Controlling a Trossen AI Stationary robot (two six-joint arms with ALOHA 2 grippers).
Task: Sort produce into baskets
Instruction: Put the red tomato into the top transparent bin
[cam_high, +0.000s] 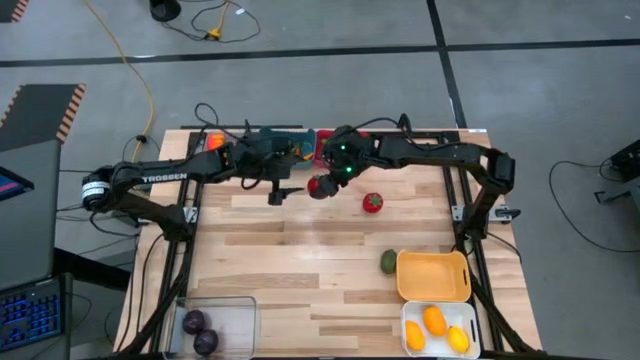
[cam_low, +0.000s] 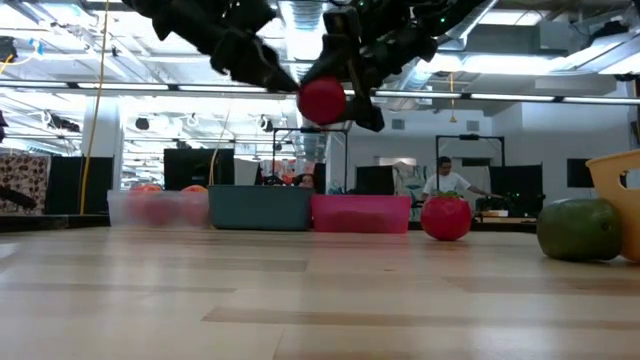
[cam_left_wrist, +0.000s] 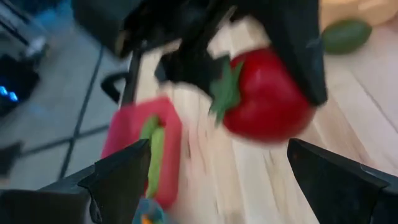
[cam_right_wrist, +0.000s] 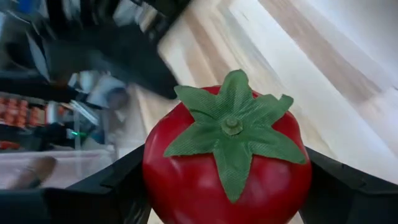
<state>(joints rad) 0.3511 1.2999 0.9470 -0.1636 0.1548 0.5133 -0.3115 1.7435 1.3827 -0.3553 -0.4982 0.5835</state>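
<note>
across the pale wooden desk i see baskets lining the far edge, the shallow red plastic bin among them. my right end effector hangs above, pinching a round red toy tomato, likely bound for my left end effector. my left end effector waits alongside, fingers spread, empty.

A red toy tomato with a green leafy cap is sitting between the right gripper's 2 dark fingers, filling the foreground, while the pale wooden table is stretching away beneath, with blurred dark equipment beyond.
</note>
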